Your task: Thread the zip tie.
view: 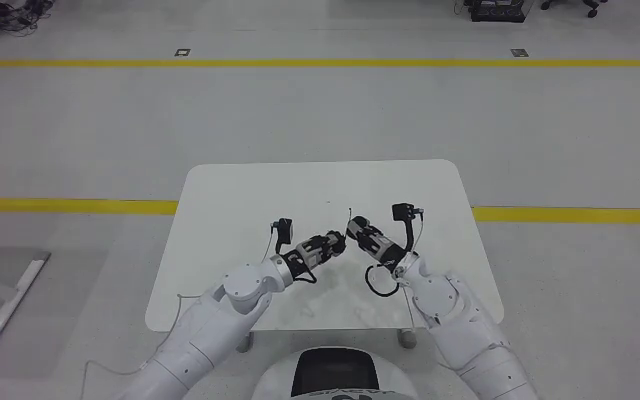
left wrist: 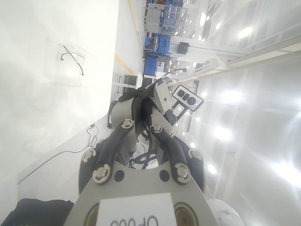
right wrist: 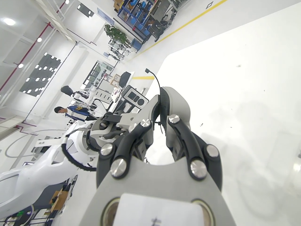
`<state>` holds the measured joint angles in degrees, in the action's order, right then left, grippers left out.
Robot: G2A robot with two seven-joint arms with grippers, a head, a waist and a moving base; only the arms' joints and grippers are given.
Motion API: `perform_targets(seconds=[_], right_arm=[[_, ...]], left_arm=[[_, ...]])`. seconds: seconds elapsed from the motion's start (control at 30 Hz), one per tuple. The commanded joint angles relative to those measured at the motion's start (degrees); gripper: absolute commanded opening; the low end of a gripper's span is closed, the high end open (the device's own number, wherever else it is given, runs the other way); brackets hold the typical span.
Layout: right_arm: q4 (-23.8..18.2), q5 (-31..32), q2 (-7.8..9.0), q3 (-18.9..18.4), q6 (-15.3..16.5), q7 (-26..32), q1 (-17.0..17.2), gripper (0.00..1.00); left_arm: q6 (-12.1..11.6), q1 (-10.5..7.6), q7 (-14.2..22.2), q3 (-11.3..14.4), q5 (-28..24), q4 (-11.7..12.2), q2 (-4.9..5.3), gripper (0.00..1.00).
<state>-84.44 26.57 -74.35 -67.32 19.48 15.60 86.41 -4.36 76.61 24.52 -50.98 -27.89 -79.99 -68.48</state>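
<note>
Over the middle of the white surface [view: 300, 190], the right gripper [right wrist: 162, 102] is clamped on the zip tie [right wrist: 157, 81], strap running out past its fingertips, head farthest, while the left gripper [left wrist: 141, 96], apparently closed, sits just left of it.

L arm [view: 215, 320] & R arm [view: 455, 310] are both bending at the elbow and pointing inward, so the two are meeting out in front. L gripper [view: 338, 240] & R gripper [view: 353, 233] are facing each other w/ tips nearly touching. Each one is squeezing its fingers tight together, w/ no gap between them.
</note>
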Motion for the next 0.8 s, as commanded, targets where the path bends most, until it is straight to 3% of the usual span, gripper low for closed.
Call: perform_targets(seconds=[0.0, 0.77], right_arm=[[-0.3, -0.2, 0.14, 0.1, 0.0, 0.1, 0.1, 0.0], [0.2, -0.1, 1.22, 1.4, 0.0, -0.4, -0.2, 0.0]], left_arm=[[0.0, 0.02, 0.0, 0.0, 0.1, 0.0, -0.01, 0.0], [-0.1, 0.18, 0.0, 0.0, -0.2, -0.2, -0.1, 0.0]])
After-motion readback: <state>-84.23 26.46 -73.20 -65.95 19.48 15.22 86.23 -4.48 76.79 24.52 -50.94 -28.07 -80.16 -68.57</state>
